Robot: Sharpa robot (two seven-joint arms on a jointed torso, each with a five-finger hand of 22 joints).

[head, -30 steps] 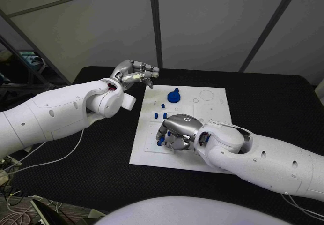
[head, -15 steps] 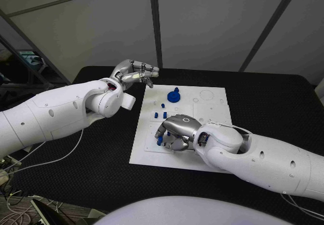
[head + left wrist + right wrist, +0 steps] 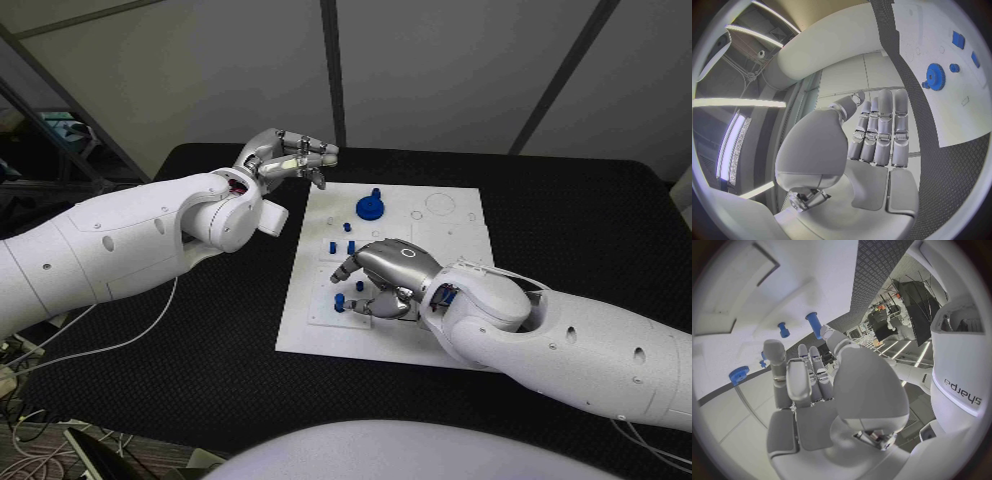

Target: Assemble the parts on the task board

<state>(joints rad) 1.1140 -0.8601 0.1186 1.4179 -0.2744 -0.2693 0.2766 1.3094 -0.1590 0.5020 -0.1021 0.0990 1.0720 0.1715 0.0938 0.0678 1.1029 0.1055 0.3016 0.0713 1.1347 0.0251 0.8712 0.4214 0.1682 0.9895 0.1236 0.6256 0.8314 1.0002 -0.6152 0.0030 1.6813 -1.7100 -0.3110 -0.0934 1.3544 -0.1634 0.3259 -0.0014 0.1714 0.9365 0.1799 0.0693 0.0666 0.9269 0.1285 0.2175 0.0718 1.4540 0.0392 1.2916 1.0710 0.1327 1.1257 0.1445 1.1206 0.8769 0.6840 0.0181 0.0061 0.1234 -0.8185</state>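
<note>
1. While the right hand's (image 3: 387,280) silver fingers (image 3: 776,371) hang curled over the near-left part of the white rectangular task board (image 3: 450,240), I cannot tell whether they pinch anything; a small blue peg (image 3: 339,301) stands just beside their tips.
2. In the right wrist view, the same fingers lie close together and reach toward a blue peg with a flanged end (image 3: 814,324) and a shorter blue stud (image 3: 783,329), both on the board.
3. The left hand (image 3: 289,155) hovers off the board's far-left corner, above the black table (image 3: 216,330), its fingers (image 3: 879,127) pressed side by side and curled in, holding nothing.
4. A round blue toothed gear with a raised hub (image 3: 372,205) sits on the far part of the board, and a cluster of small blue pieces (image 3: 343,244) lies between the gear and the right hand.
</note>
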